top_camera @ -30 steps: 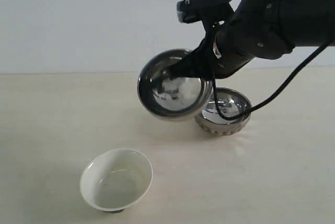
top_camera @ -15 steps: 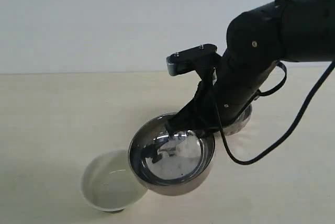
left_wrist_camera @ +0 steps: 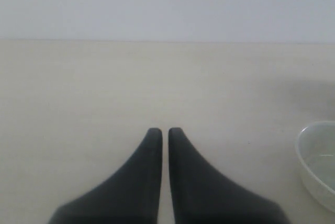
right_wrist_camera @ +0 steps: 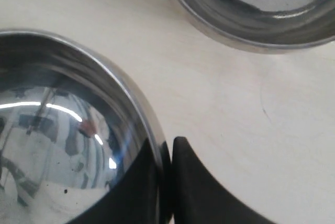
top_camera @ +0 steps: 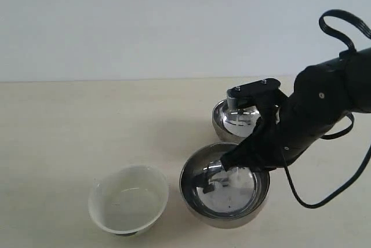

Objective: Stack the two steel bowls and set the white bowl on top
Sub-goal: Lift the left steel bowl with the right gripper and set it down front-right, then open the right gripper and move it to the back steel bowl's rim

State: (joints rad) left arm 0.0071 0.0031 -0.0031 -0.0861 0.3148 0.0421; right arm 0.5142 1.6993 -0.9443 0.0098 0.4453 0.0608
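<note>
The pale table point(top_camera: 69, 126) carries the white bowl point(top_camera: 128, 199) at seven o'clock, the near steel bowl point(top_camera: 232, 194) at five and the far steel bowl point(top_camera: 222, 121) at one.

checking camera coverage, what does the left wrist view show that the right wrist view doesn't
Left wrist only: the left gripper, shut on nothing, and part of the white bowl at the frame edge. Right wrist only: the right gripper pinching the rim of the held steel bowl, with the second steel bowl apart from it. Both: the pale table.
</note>
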